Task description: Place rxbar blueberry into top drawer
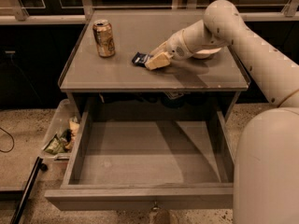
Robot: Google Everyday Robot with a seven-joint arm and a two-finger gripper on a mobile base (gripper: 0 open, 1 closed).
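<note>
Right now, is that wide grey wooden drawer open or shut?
Open: the drawer is pulled out, its floor showing. The gripper is up on the grey tabletop beside the flat navy snack bar.

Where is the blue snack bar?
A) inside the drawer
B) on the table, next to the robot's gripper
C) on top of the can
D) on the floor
B: the snack bar lies on the table, with the gripper right beside it, not in the open drawer below.

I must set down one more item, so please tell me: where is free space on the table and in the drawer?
The top drawer is wholly bare inside. On the table, the front strip is free, as is the patch beside the can. The middle is crowded: the hand is at the rxbar blueberry.
</note>
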